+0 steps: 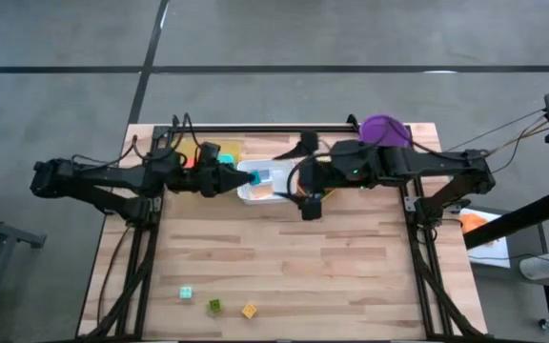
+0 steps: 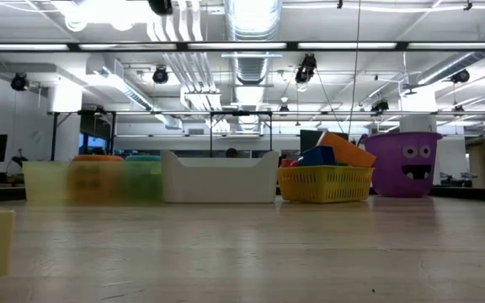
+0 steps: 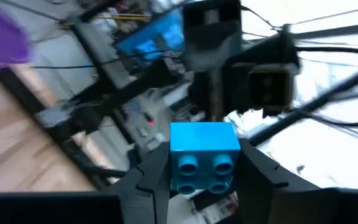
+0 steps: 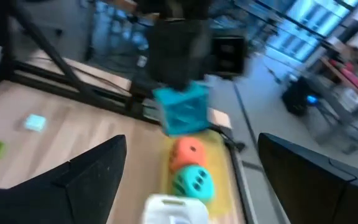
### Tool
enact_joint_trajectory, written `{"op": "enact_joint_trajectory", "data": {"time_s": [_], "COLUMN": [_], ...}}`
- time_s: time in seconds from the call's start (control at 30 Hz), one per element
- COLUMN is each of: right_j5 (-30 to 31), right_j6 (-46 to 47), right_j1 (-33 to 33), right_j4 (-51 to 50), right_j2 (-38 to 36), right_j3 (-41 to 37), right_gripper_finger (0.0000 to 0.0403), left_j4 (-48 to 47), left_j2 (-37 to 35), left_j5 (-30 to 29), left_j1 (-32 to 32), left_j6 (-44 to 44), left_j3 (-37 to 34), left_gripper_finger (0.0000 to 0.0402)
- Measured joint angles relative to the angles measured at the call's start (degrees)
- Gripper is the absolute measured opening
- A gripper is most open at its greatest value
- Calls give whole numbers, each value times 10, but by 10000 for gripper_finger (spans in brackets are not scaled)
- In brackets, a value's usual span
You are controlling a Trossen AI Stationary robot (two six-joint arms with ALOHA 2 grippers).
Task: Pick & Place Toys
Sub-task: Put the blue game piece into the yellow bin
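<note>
Blue block [image 3: 204, 157] is sitting pinched between my left gripper's [image 1: 248, 177] two dark fingers [image 3: 146, 180], studs facing the wrist camera. I am holding that gripper narrowly closed on the block, up off the table, above the near end of the white tray [image 1: 255, 193] at the back of the table [image 1: 284, 267]. From my right wrist the same block [image 4: 181, 109] is showing under the left gripper's dark body, in the air above the yellow tray [image 4: 222, 177].

I am keeping my right gripper [image 1: 310, 208] spread wide with nothing between its fingers [image 4: 92, 171], hanging above the right end of the white tray.

Orange die [image 4: 187, 153] and teal die [image 4: 191, 181] are lying side by side, touching, in the yellow tray. Three small blocks are lying apart near the front edge of the table: a pale teal one [image 1: 186, 293], a green one [image 1: 214, 306] and a yellow one [image 1: 249, 311]. Purple bucket [image 1: 385, 130] is standing at the back right corner, and beside it in the low view a yellow basket [image 2: 325, 184] is holding orange and blue cards [image 2: 337, 152].
</note>
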Motion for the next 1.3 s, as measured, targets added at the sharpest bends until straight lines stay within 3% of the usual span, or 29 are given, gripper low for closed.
{"op": "enact_joint_trajectory", "data": {"time_s": [0.23, 0.5, 0.63, 1.0, 1.1, 1.17, 1.3], "right_j5": [-43, -53, -60, -59, -58, -57, -57], "right_j6": [-9, -28, -24, -28, -27, -23, 15], "right_j1": [0, 1, 2, 5, 8, 9, 9], "right_j4": [16, -33, -43, -43, -43, -42, -40], "right_j2": [46, 77, 88, 90, 90, 90, 89], "right_j3": [46, 109, 118, 120, 120, 120, 120], "right_gripper_finger": [358, 352, 308, 133, 130, 130, 130], "left_j4": [3, 6, 10, 18, 17, 15, 9], "left_j2": [43, 61, 61, 60, 60, 60, 59], "left_j5": [73, 80, 80, 87, 87, 86, 86], "left_j1": [1, 1, 1, 3, 4, 5, 12], "left_j6": [17, 19, 19, 10, 6, 4, 8], "left_j3": [45, 60, 60, 59, 59, 59, 59], "left_gripper_finger": [125, 125, 125, 125, 125, 151, 241]}}
